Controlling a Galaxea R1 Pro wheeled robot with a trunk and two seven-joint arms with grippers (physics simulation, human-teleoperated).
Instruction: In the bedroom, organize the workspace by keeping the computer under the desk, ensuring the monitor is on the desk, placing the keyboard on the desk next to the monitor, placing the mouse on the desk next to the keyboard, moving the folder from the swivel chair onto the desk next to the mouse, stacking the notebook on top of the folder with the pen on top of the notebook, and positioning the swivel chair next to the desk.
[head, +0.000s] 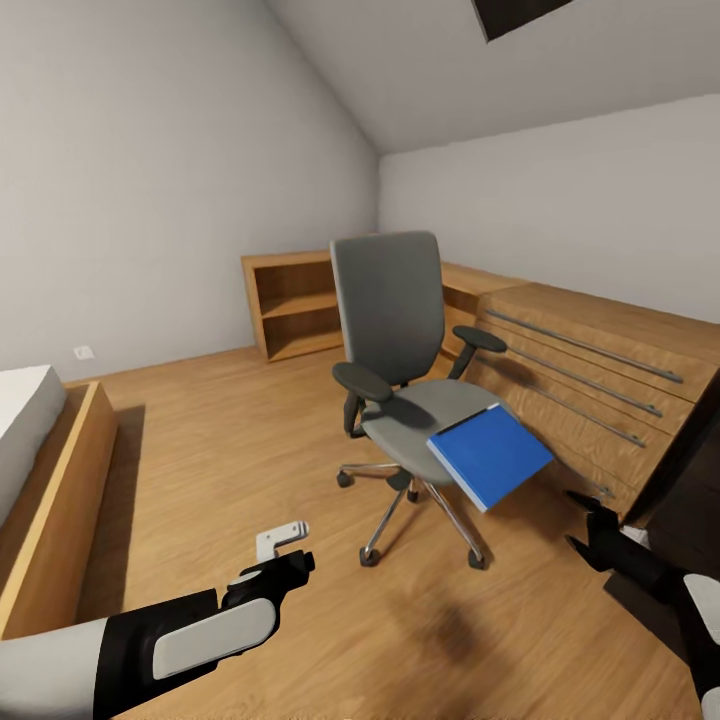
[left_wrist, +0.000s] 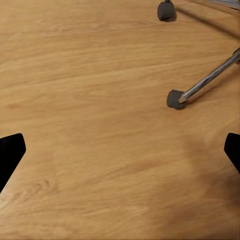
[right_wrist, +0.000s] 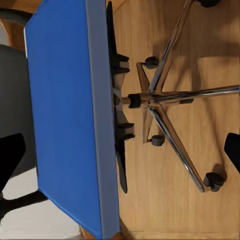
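The grey swivel chair (head: 392, 320) stands mid-room on the wood floor, its chrome base (right_wrist: 165, 100) spread below. The bright blue folder (head: 490, 456) lies on the seat and overhangs its front right edge; in the right wrist view the folder (right_wrist: 65, 115) is seen close from above. My right gripper (head: 580, 520) hangs open just right of the folder, a little short of it, with nothing between its fingers (right_wrist: 10, 160). My left gripper (head: 280, 572) is open and low over bare floor, left of the chair's castors (left_wrist: 175, 98).
A low wood-framed bed (head: 45, 470) runs along the left. Light wood cabinets with long metal handles (head: 590, 385) line the right wall, and an open shelf unit (head: 295, 305) stands behind the chair. A dark piece of furniture (head: 695, 470) cuts in at the right edge.
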